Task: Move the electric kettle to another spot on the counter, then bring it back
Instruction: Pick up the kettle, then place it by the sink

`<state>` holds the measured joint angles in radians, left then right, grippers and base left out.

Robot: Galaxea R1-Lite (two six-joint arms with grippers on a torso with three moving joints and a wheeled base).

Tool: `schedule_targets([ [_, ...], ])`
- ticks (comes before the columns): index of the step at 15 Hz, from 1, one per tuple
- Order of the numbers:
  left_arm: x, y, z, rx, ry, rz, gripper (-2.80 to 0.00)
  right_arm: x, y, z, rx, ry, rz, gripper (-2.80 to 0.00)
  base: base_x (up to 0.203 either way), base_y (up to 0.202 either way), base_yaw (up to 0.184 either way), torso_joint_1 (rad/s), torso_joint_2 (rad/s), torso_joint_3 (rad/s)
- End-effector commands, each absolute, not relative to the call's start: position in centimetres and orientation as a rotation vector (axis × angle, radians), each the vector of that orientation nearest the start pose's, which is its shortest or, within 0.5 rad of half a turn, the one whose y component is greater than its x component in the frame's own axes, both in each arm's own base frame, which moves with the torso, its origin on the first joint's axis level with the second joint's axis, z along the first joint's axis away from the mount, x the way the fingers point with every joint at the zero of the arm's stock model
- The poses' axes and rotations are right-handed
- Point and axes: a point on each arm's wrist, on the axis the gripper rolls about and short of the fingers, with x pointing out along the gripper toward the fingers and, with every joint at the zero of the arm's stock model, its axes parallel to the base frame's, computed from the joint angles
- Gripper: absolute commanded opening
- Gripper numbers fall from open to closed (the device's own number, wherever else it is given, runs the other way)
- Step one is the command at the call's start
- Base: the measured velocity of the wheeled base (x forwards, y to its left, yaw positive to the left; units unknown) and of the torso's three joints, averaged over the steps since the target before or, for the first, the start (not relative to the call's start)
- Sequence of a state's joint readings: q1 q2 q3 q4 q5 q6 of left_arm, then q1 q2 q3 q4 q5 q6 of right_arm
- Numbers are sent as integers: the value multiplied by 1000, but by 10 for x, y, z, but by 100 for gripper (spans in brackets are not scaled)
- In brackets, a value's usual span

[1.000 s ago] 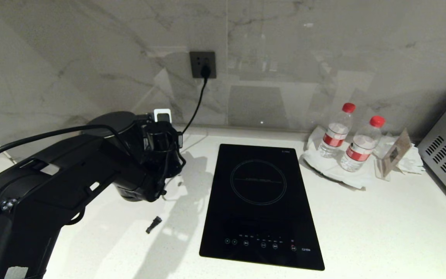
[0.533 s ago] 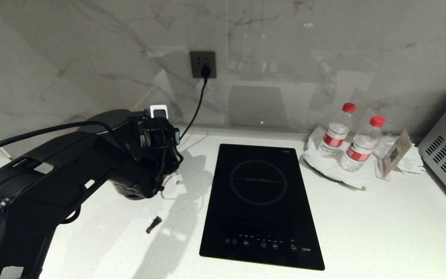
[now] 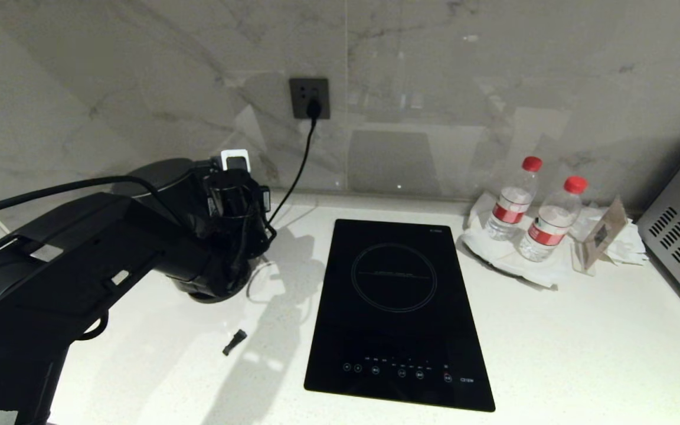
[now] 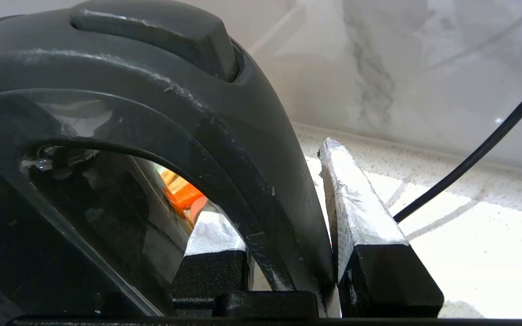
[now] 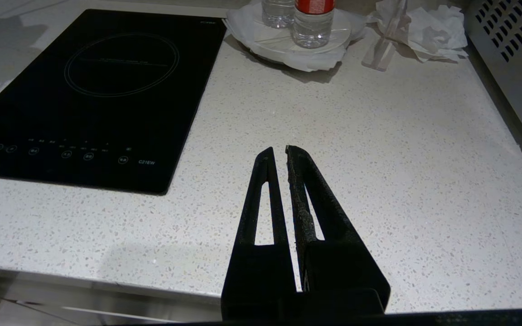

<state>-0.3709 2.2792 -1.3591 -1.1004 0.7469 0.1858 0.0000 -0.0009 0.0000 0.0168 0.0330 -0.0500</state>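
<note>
At the back left of the table point(image 3: 552, 330), beside the cooktop point(image 3: 396, 313), my left end effector point(image 4: 288, 235) is clamped on the handle point(image 4: 224, 149) of the kettle point(image 3: 166, 183), apparently lifting it, so next I must carry it level to another spot.

The left gripper point(image 3: 239, 200), clamped on the loop handle of the electric kettle point(image 3: 166, 177), sits higher and further left in the head view than a second ago — the kettle rises with it. The kettle's underside now shows clear of the counter point(image 3: 552, 342) — its shadow slides left too.
</note>
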Motion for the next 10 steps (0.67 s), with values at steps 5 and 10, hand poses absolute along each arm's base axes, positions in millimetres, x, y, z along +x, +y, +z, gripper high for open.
schedule_targets([
  [5,414,-140,166,75,-131,399,-280,-23,1,74,-50,16,34,-280,0,0,0,0,0,0],
  [10,366,-124,153,93,-44,333,-280,-23,1,74,-50,16,34,-280,0,0,0,0,0,0],
])
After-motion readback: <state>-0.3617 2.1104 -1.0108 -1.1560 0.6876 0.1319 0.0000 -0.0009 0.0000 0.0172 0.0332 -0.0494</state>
